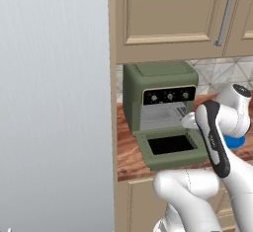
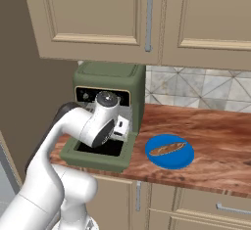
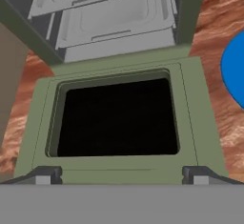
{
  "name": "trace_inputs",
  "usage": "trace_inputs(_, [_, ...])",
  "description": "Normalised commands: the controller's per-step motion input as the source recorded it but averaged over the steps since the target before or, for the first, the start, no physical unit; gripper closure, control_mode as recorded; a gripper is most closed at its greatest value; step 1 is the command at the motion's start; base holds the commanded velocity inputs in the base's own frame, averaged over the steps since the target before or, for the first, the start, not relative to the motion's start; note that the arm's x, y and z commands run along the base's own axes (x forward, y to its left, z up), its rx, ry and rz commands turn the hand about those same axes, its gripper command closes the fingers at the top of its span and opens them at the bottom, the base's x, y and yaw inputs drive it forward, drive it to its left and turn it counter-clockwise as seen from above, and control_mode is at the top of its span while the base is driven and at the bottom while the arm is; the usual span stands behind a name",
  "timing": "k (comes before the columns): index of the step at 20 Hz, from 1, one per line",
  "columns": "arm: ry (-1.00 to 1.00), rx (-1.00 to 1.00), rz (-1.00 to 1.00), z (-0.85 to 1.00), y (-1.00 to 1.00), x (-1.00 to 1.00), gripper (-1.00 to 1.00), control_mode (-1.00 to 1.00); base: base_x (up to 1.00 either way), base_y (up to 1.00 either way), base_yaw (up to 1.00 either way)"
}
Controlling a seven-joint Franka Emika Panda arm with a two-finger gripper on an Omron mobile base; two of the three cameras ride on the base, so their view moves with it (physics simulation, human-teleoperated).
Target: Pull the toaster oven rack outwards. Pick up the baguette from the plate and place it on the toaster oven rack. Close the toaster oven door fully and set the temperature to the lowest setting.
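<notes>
- Toaster oven (image 1: 159, 90) stands on the wooden counter (image 2: 215, 131) under the beige wall cabinets (image 2: 98, 18), close to the counter's left end, beside a tall grey panel (image 1: 54, 102).
- Toaster oven door (image 3: 116, 118) is folded down flat, dark glass facing up, its olive frame resting out over the counter.
- Toaster oven rack (image 3: 116, 20) sits inside the open cavity, grey and flat; from the hand view it lies behind the door hinge and not over the door.
- Black control strip (image 1: 169, 96) bears three small knobs; no lettering, brand or markings on it can be read.
- Plate (image 2: 169, 151), bright blue, lies on the counter just to the right of the oven, apart from it.
- Baguette (image 2: 167, 149) lies across the plate, tilted, wholly within its rim.
- Gripper (image 3: 121, 174) hangs over the front edge of the lowered door, its jaws spread wide with nothing between them; the two dark fingertips (image 3: 45, 175) show apart at the bottom of the hand view.
- White arm reaches from the base up to the oven front.
</notes>
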Motion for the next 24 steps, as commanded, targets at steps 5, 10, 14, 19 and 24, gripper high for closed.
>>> trace_inputs(5, [-0.01, 0.19, 0.00, 0.00, 0.00, 0.00, -1.00, -1.00, 0.00, 0.00, 0.00])
trace_inputs(10, [-0.01, 0.11, 0.00, 0.00, 0.00, 0.08, -1.00, -1.00, 0.00, 0.00, 0.00])
trace_inputs(14, [0.00, 0.01, 0.00, 0.00, 0.00, 0.18, -1.00, -1.00, 0.00, 0.00, 0.00])
trace_inputs(19, [0.00, 0.00, 0.00, 0.00, 0.00, 0.17, -1.00, -1.00, 0.00, 0.00, 0.00])
trace_inputs(24, [0.00, 0.00, 0.00, 0.00, 0.02, 0.35, -1.00, -1.00, 0.00, 0.00, 0.00])
